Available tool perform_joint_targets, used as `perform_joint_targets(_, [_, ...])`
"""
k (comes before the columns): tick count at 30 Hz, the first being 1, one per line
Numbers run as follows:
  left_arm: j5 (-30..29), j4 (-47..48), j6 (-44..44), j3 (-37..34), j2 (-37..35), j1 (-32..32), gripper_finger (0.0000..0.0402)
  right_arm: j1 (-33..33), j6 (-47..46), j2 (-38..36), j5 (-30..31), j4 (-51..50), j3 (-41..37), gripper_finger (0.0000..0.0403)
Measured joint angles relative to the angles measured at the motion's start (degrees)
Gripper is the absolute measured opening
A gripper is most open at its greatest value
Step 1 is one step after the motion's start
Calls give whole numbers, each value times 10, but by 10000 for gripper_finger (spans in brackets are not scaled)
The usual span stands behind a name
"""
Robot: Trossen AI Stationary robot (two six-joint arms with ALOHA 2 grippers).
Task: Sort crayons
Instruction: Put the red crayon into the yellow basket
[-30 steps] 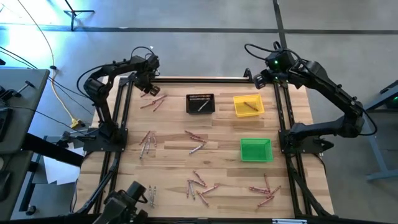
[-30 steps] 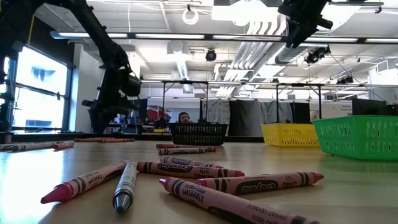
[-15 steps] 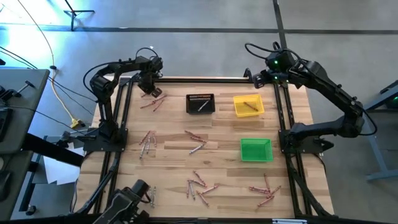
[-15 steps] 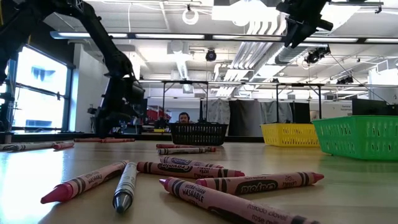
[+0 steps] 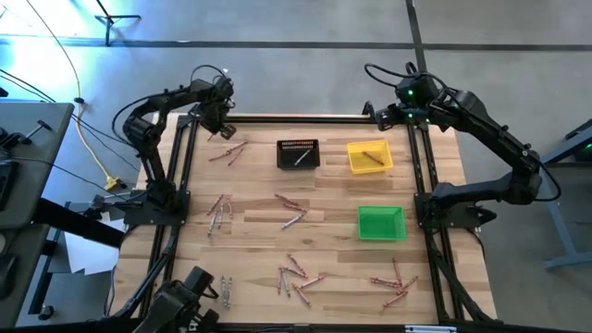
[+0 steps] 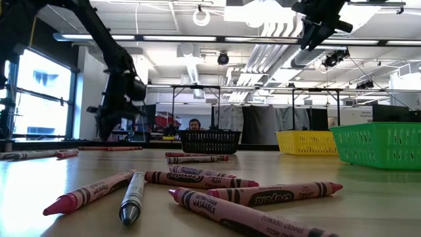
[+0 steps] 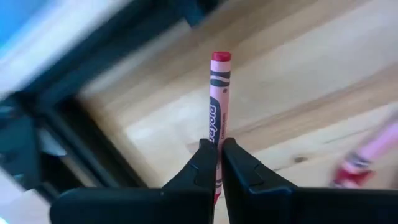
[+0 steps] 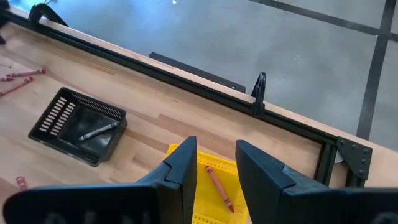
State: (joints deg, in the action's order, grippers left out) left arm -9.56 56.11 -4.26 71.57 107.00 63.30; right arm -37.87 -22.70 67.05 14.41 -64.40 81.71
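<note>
Left wrist view | left claw (image 7: 216, 163) has just clamped one thin pink wax crayon (image 7: 217, 102) near wooden surface's (image 5: 250, 190) far-left corner | pick secured, handover to right claw next | right claw (image 8: 214, 171) part-open, empty, above yellow mesh bin (image 5: 369, 156)

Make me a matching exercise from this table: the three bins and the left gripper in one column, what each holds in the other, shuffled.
Things:
1. black bin
2. yellow bin
3. green bin
4. left gripper

Holds:
A. nothing
B. a pink-red crayon, pinched
C. a grey crayon
D. an orange crayon

Pairs: 1-C, 2-D, 3-A, 4-B
</note>
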Motion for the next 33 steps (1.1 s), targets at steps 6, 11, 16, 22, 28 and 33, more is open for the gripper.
perform_joint_targets(6, [75, -6, 64, 0, -118, -26, 1, 0, 38, 0, 0, 6, 0, 97])
perform_joint_targets(11, [179, -102, 173, 1, -232, -95, 1, 0, 63, 0, -61, 92, 0, 97])
perform_joint_targets(16, [183, -304, 271, 1, -307, -206, 1, 0, 85, 0, -200, 223, 0, 97])
perform_joint_targets(22, [129, -565, 321, 2, -330, -326, 1, 0, 81, 0, -330, 368, 0, 97])
perform_joint_targets(28, [93, -687, 349, 2, -301, -401, 0, 18, 62, 4, -376, 463, 0, 101])
perform_joint_targets(33, [90, -733, 373, 4, -262, -421, 0, 41, 76, 6, -380, 493, 0, 128])
